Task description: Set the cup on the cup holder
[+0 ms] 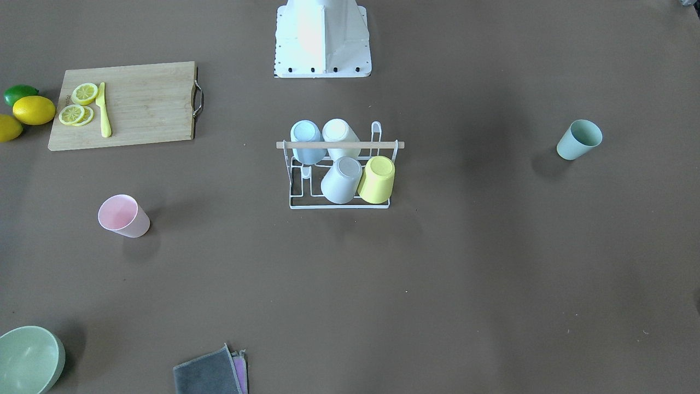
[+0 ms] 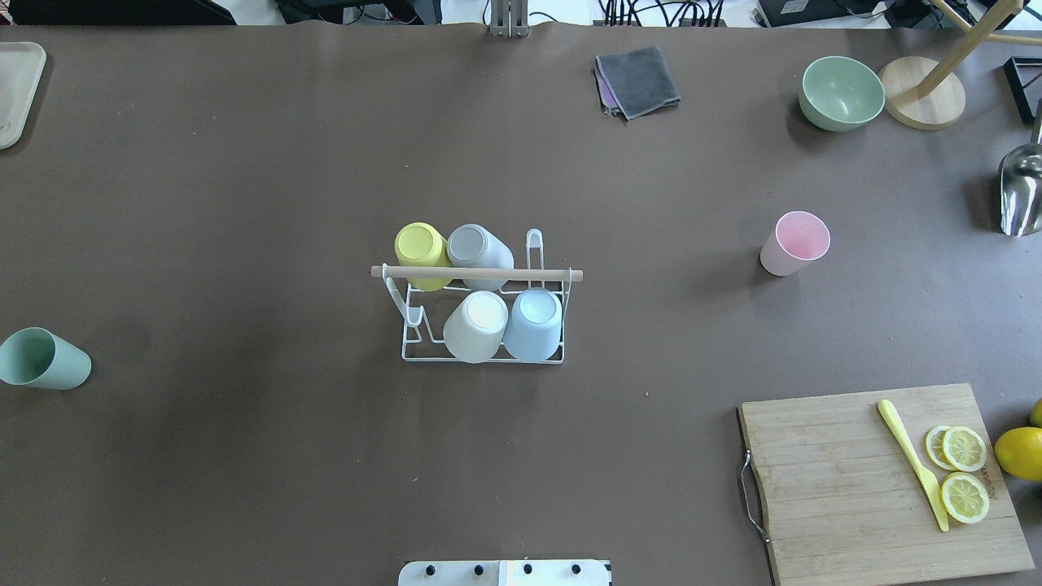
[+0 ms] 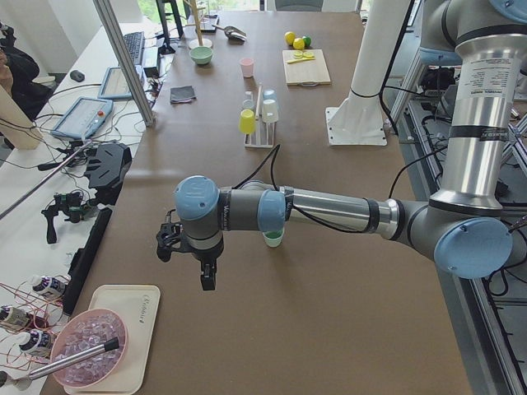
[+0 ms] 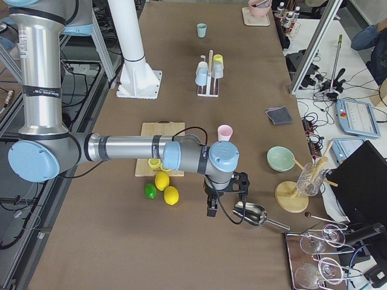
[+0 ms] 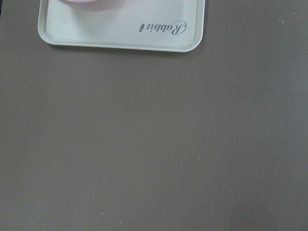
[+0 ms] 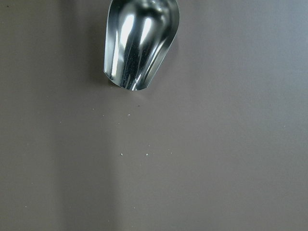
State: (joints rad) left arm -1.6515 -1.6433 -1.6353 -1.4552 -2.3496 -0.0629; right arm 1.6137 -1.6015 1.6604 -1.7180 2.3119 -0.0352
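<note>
The cup holder [image 2: 570, 275], a white wire rack with a wooden rod [image 1: 394, 145], stands mid-table and holds several upside-down cups: yellow, grey, white and blue. A pink cup [image 2: 794, 242] [image 1: 124, 216] stands upright, apart on the robot's right. A pale green cup [image 2: 42, 359] [image 1: 578, 140] stands upright on the robot's left. My left gripper [image 3: 207, 278] hangs over the table's left end, far from the rack. My right gripper [image 4: 211, 208] hangs over the right end. Both show only in the side views, so I cannot tell whether they are open or shut.
A white tray [image 5: 120, 29] lies at the left end. A metal scoop [image 6: 137, 43] lies under the right wrist. A cutting board [image 2: 879, 480] with lemon slices and a yellow knife, whole lemons [image 1: 34, 109], a green bowl [image 2: 841, 92] and folded cloths [image 2: 637, 80] sit around the edges.
</note>
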